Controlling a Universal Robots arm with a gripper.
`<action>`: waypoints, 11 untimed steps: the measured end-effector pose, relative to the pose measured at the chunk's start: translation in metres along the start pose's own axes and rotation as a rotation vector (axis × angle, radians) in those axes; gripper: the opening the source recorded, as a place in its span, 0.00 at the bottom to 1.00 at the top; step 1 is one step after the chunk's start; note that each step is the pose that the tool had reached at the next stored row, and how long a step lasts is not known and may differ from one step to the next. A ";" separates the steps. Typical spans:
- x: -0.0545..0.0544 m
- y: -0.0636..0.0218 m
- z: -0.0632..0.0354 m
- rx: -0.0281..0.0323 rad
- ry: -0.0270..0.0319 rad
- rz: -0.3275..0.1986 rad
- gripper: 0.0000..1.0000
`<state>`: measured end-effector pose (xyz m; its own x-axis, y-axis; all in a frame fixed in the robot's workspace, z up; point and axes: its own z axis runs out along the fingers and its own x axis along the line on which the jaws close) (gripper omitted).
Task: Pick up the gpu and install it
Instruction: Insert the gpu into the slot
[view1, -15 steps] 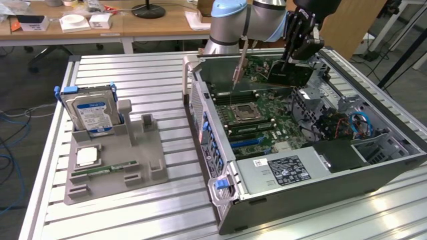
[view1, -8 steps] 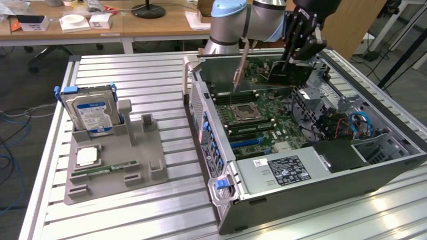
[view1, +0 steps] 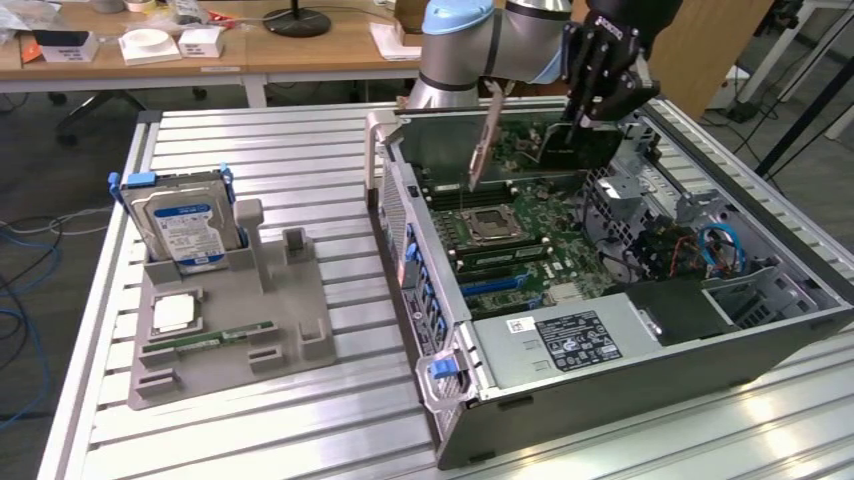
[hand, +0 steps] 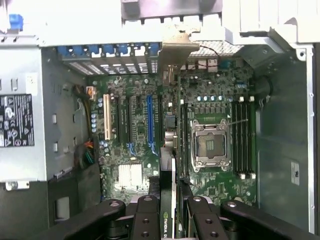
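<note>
The open case (view1: 601, 410) lets my gripper (view1: 585, 120) and the gpu (view1: 561, 150) pass freely above the CPU socket (view1: 487, 225). Between socket and power supply box (view1: 567, 340), the expansion slots (view1: 501, 282) lie uncovered. On the socket's other flanks, drive cage (view1: 621, 205), cables (view1: 721, 245) and the blue-clipped rear wall (view1: 411, 270) crowd in.

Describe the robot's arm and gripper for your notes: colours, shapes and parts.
The arm is a thick silver-grey tube with light blue joint caps. The gripper is black and built from jointed bars. Its fingers carry round pivot pins.
</note>
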<state>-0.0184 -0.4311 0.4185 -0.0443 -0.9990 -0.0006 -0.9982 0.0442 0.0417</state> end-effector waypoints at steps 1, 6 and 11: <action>0.000 0.0000 0.0000 0.0014 0.0004 -0.011 0.26; 0.000 -0.0001 0.0012 0.0242 0.0016 -0.055 0.26; 0.000 -0.0002 0.0059 0.0415 0.0018 -0.079 0.26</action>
<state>-0.0185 -0.4311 0.4125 0.0343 -0.9994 -0.0005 -0.9994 -0.0343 0.0001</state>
